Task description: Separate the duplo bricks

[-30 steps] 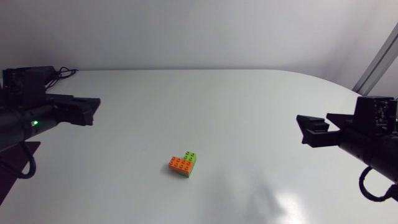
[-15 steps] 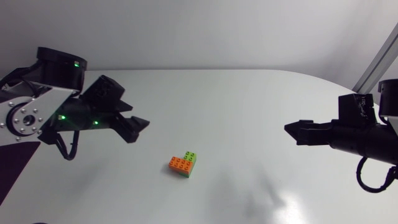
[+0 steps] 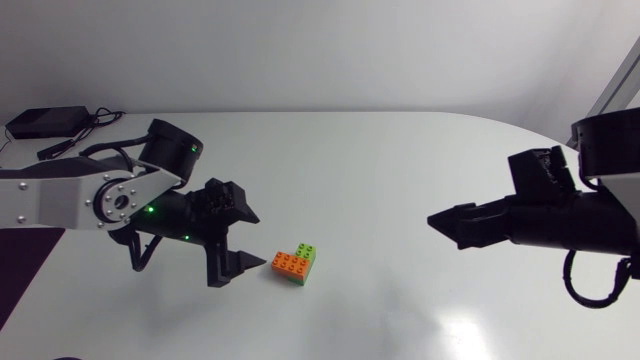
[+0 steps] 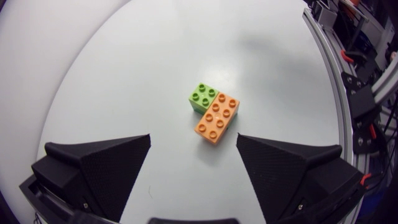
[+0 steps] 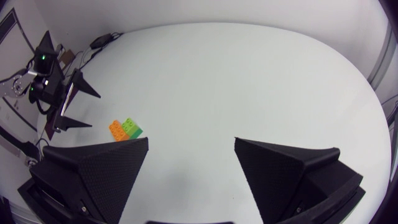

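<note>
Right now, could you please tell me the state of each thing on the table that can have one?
Orange plastic duplo brick: joined to the green one, resting on the white table.
Green plastic duplo brick: joined to the orange one, not yet separated.
Left matte black tool: open, empty, close beside the bricks, not touching them.
Right matte black tool: open, empty, well away from the bricks.

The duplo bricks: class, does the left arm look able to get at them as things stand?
Probably yes: the left gripper is open, and the duplo bricks lie just ahead of it, with only bare table between.
</note>
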